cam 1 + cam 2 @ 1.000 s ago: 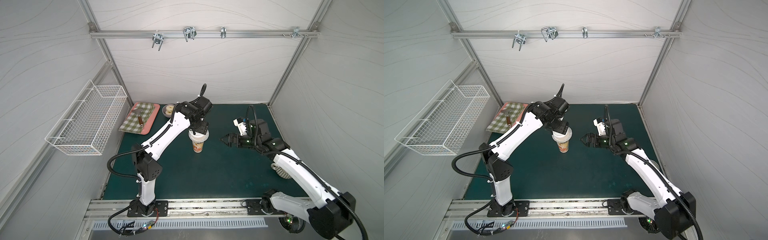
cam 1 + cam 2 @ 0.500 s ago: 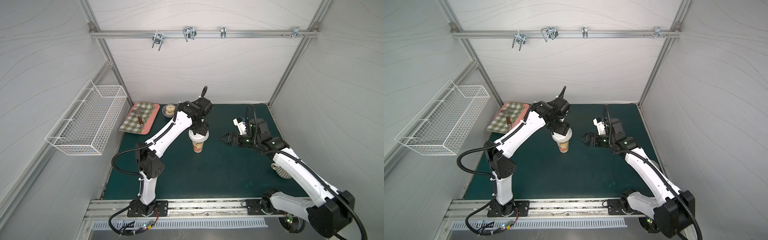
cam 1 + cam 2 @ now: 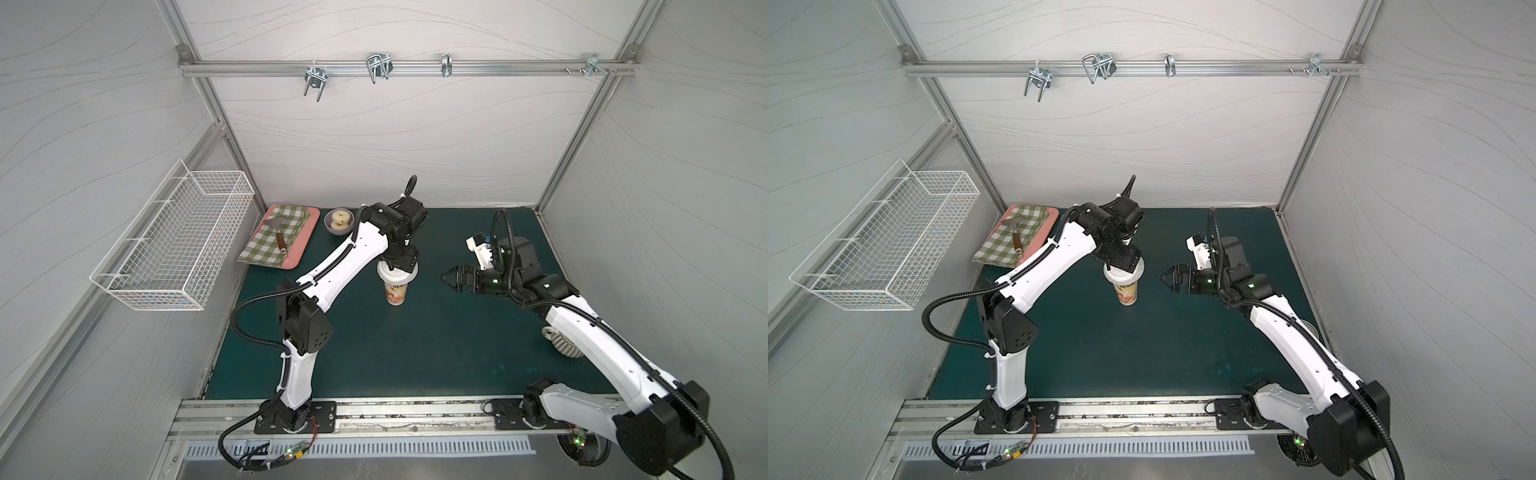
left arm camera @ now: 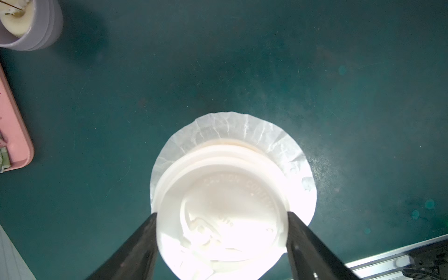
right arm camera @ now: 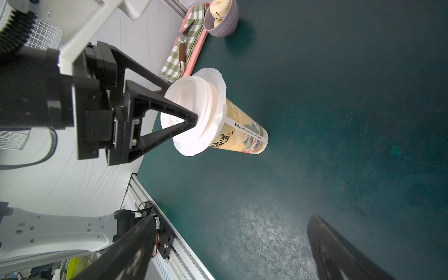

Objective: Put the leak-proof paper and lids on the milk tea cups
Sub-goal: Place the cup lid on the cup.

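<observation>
The milk tea cup (image 3: 395, 294) (image 3: 1128, 293) (image 5: 244, 137) stands upright mid-mat. The leak-proof paper (image 4: 232, 128) (image 5: 221, 83) lies over its mouth, its crinkled edge sticking out all round. A white domed lid (image 4: 225, 201) (image 5: 186, 97) sits on top of the paper. My left gripper (image 3: 400, 266) (image 3: 1121, 264) (image 4: 221, 214) reaches down from above, shut on the lid with one finger on each side. To the right of the cup and apart from it, my right gripper (image 3: 446, 277) (image 3: 1165, 276) (image 5: 234, 218) is open and holds nothing.
A pink tray (image 3: 309, 237) with a checked cloth and a scraper lies at the back left. A grey-lilac bowl (image 3: 340, 220) (image 4: 46, 29) stands beside it. A wire basket (image 3: 174, 245) hangs on the left wall. A striped mug (image 3: 563, 345) sits under my right forearm.
The left arm's elbow and forearm have shifted slightly while its gripper stays on the lid over the cup. The right arm has not moved.
</observation>
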